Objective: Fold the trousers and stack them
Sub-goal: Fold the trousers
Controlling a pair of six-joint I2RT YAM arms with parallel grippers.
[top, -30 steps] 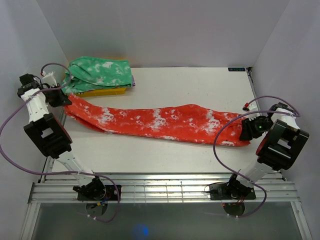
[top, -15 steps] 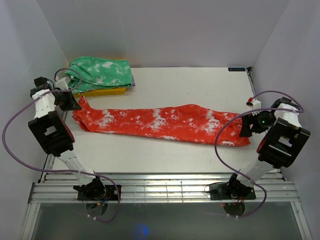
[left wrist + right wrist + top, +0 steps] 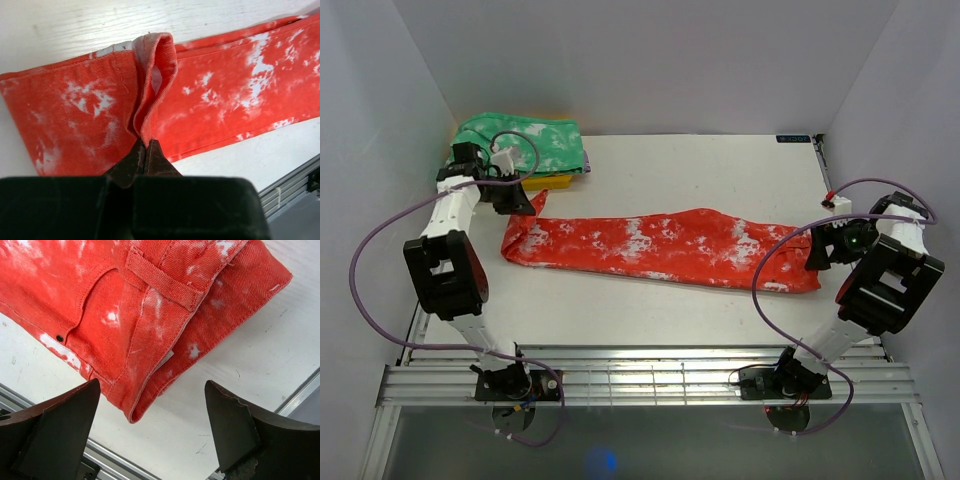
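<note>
The red-orange, white-splotched trousers (image 3: 660,245) lie stretched across the table, waistband end at the right. My left gripper (image 3: 525,203) is shut on the leg end of the trousers (image 3: 150,85) and holds that hem lifted over the cloth; the pinched fold rises from my closed fingertips (image 3: 145,150). My right gripper (image 3: 817,255) is open and empty, hovering above the waistband corner (image 3: 165,325), with its two fingers spread either side of it and not touching.
A folded green white-mottled garment (image 3: 525,145) lies on a yellow tray (image 3: 545,182) at the back left, just behind my left gripper. The table's metal rail (image 3: 650,375) runs along the near edge. White walls close in on both sides.
My left gripper has carried the leg end rightward, away from the left wall, shortening the trousers' spread. My right gripper has drawn back slightly to the right.
</note>
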